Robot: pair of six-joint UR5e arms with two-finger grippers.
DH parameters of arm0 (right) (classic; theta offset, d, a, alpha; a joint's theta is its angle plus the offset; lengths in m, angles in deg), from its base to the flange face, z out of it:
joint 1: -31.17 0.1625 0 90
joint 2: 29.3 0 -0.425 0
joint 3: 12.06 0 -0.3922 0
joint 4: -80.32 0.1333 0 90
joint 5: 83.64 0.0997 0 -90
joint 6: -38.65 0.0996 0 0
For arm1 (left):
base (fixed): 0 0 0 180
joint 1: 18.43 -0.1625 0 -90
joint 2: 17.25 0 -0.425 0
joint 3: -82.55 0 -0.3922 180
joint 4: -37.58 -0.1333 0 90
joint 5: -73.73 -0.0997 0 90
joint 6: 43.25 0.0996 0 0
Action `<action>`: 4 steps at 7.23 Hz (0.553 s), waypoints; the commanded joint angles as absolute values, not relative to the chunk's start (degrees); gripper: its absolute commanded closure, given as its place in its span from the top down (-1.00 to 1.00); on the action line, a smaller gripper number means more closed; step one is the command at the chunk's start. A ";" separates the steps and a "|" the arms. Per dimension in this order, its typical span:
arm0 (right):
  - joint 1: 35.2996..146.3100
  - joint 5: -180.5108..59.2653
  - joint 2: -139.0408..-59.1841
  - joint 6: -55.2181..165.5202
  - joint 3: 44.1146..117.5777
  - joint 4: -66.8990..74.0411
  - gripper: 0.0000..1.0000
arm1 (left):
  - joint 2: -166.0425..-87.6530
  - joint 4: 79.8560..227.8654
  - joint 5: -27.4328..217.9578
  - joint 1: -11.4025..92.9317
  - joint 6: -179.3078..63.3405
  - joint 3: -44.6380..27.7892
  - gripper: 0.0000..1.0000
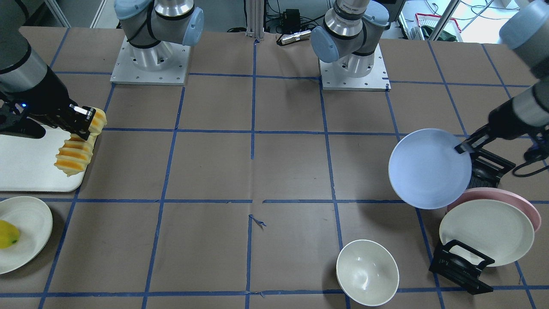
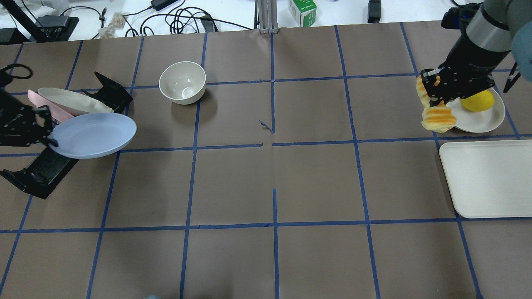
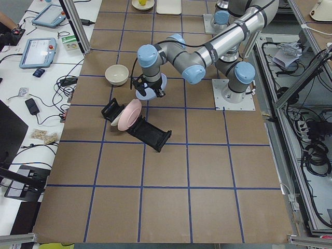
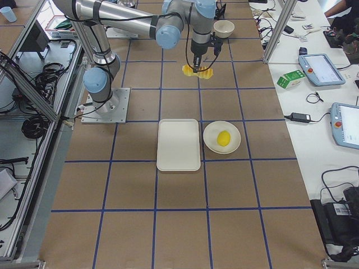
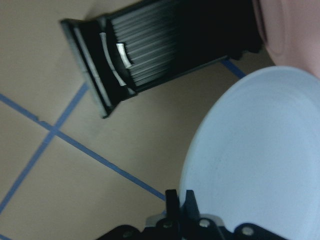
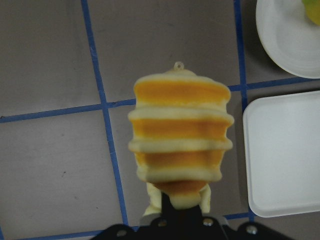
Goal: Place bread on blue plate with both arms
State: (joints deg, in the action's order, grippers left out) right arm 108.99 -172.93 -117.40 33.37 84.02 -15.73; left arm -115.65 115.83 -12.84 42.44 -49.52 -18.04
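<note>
Robotics lab, brown-papered table (image 2: 232,187) gridded with blue tape (image 2: 316,143), two arm bases (image 1: 150,64) bolted onto it, teach pendants (image 4: 318,68) and loose cables (image 2: 183,18) on benches (image 4: 336,162) beside it

Yellow fruit (image 4: 224,138), perhaps a lemon, lies on a cream plate (image 4: 210,138) beside a tray (image 4: 179,144).

Blue plate (image 5: 260,150) rim pinched in hand (image 5: 180,199), black rack (image 5: 150,45) beyond.

Ridged bread (image 1: 77,151) aloft; blue plate (image 1: 429,169) tilted.
</note>
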 commanded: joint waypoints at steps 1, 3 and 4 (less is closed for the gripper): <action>111.58 -170.66 -117.20 36.52 84.09 -16.01 -1.00 | -117.79 100.83 -10.38 54.22 -62.20 -25.00 -1.00; 117.46 -170.66 -116.67 43.71 84.61 -19.41 -1.00 | -119.29 96.49 -2.62 61.76 -69.93 -26.61 -1.00; 119.22 -170.66 -115.80 45.57 84.71 -21.18 -1.00 | -119.99 92.47 -2.04 67.21 -73.02 -26.79 -1.00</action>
